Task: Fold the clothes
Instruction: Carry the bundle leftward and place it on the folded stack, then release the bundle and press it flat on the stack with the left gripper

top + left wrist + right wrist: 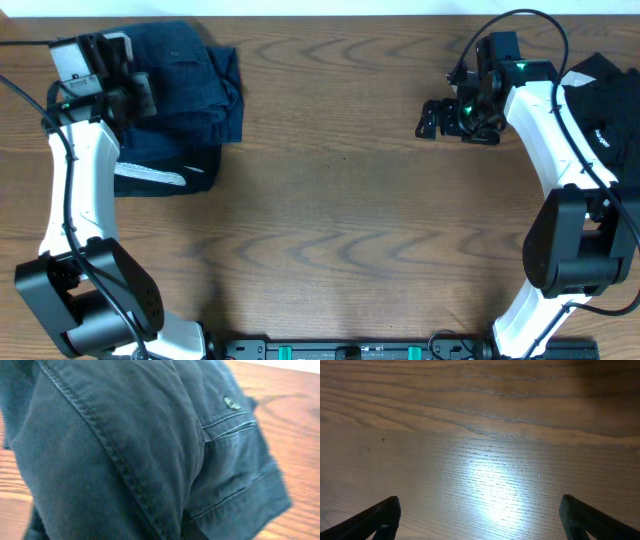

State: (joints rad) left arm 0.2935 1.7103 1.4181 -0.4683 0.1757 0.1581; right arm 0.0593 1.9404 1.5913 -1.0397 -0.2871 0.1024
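Note:
The navy-blue shorts (pixel 195 80) lie bunched at the table's far left corner, on top of a black garment with a white mark (pixel 165 177). My left gripper (pixel 140 95) is at the shorts' left edge. In the left wrist view the navy cloth (pixel 150 445) with seams, a pocket and a button fills the frame, and one dark fingertip (pixel 192 532) shows under it, shut on the fabric. My right gripper (pixel 432 118) is open and empty just above bare wood (pixel 480 515). More black garments (pixel 605 95) lie at the right edge.
The wooden table (pixel 340 220) runs between the two piles. The right arm's base (pixel 570 260) stands at the right, the left arm's base (pixel 90 300) at the lower left. A black rail (pixel 350 350) runs along the front edge.

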